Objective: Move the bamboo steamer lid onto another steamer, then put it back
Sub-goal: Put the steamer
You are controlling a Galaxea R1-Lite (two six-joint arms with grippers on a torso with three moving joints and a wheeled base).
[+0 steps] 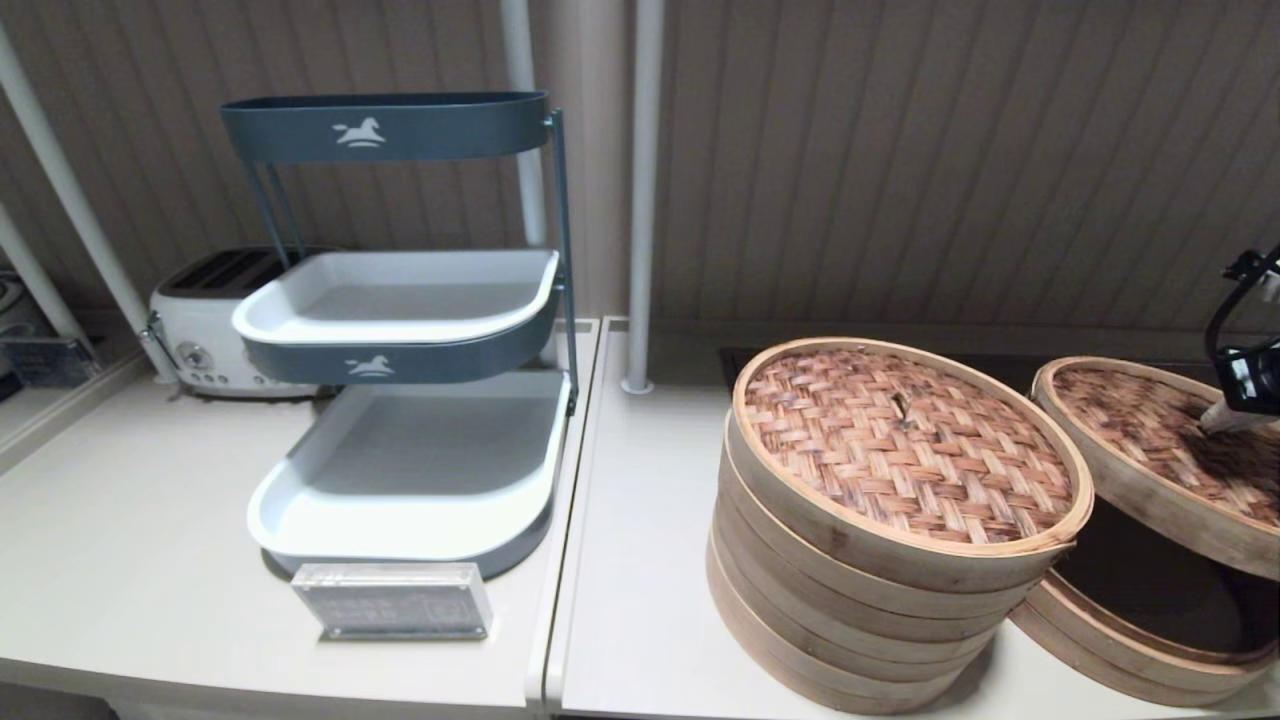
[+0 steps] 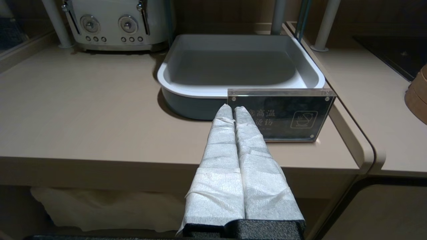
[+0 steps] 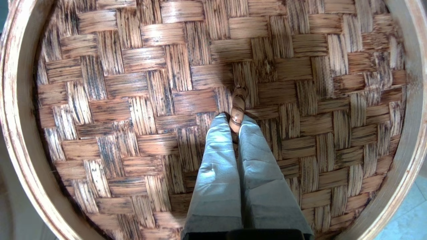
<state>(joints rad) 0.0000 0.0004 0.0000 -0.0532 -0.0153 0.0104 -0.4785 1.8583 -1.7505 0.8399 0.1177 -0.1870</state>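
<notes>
Head view shows the right hand (image 1: 1222, 418) at roughly 3 o'clock, its wrapped fingers clamped on the small centre loop (image 3: 237, 110) of the bamboo steamer lid (image 1: 1160, 455). That lid is raised and tilted above the low steamer (image 1: 1130, 630), whose dark inside shows beneath the lifted edge. Just beside it, toward 5 o'clock of the scene, stands the tall stack of pale ring tiers (image 1: 850, 610), capped by a second woven lid (image 1: 905, 445) that sits slightly askew. The right wrist view confirms the grip: the two padded fingers (image 3: 220, 160) pinch the loop from either side against the herringbone weave. At 7 o'clock the left hand (image 2: 233, 111), seen only in its own wrist view, hovers with fingers pressed together over the counter (image 2: 83, 110) edge, near a clear acrylic sign (image 2: 282, 115), a grey tray rack (image 1: 400, 400) and a white toaster (image 1: 205, 325).
</notes>
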